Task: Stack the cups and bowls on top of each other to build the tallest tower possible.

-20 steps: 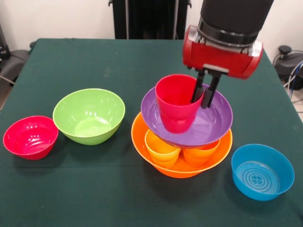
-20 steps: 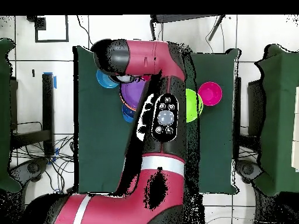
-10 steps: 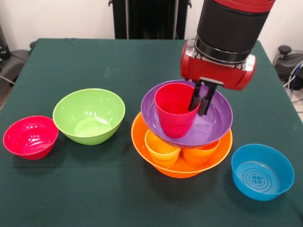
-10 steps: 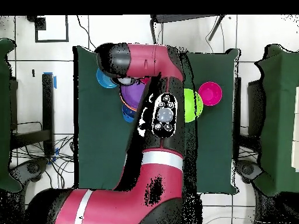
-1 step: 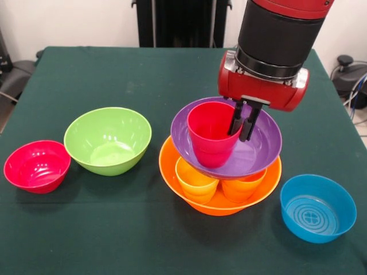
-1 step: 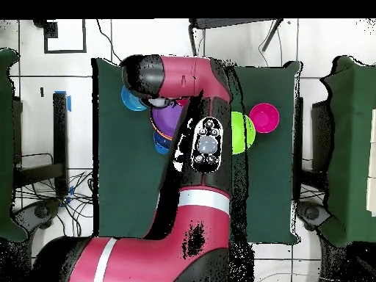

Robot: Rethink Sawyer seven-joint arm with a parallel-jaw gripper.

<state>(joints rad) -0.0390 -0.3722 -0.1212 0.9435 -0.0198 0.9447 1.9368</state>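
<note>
The tower is a big orange bowl [image 5: 172, 172] holding a yellow-orange cup [image 5: 195, 179] and an orange cup [image 5: 241, 186], with a purple bowl [image 5: 261, 146] resting on them. A red cup [image 5: 207, 137] stands upright in the purple bowl. My gripper [image 5: 241, 127] comes down from above and is shut on the red cup's right rim, one finger inside and one outside. In the overhead view the arm covers the gripper, and only part of the purple bowl [image 6: 165, 121] shows.
A lime green bowl [image 5: 107, 140] and a smaller red bowl [image 5: 36, 166] sit left of the tower. A light blue bowl [image 5: 317, 207] with a ringed base sits at the front right. All lie on the dark green table [image 5: 114, 74].
The gripper came down with the red cup, which hung higher a second ago and now sits low in the purple bowl. Since half a second ago almost nothing has moved.
</note>
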